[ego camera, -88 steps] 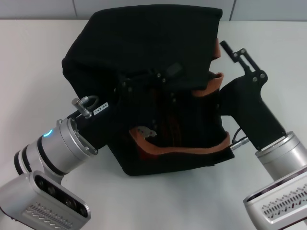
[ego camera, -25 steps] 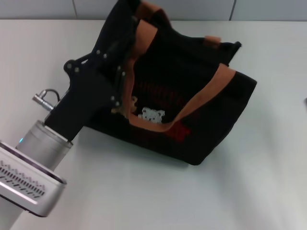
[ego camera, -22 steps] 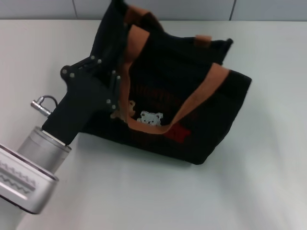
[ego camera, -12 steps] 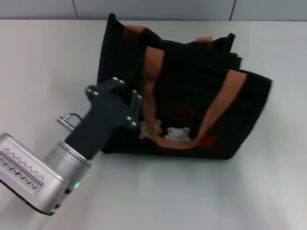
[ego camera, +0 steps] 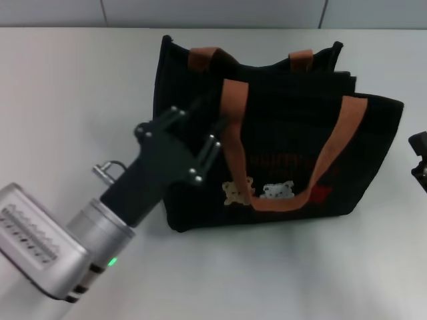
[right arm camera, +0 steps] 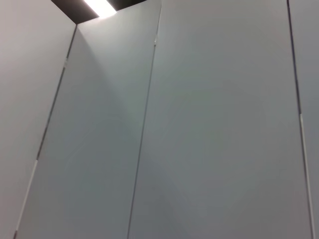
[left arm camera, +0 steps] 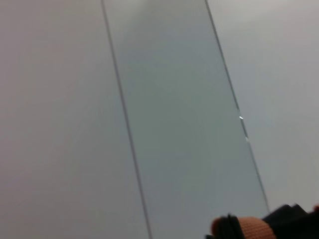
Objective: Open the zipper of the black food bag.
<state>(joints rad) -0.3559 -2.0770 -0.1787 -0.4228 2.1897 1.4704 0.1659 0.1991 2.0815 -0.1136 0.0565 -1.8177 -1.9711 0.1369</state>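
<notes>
The black food bag [ego camera: 287, 153] is standing upright on the white table [ego camera: 67, 100], patches facing the robot. The left gripper [ego camera: 207, 130] is pressing against the bag's left end well below the top rim; whether its fingers are gripping fabric or are parted, I cannot tell. The zipper pull is not visible. The right gripper [ego camera: 420, 160] is barely showing at the right edge. With nothing bracing the far side, a pull would likely drag or tip the soft bag.

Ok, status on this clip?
Left gripper at black food bag, left end. Right gripper at frame edge. Bag upright; zipper unseen.
</notes>
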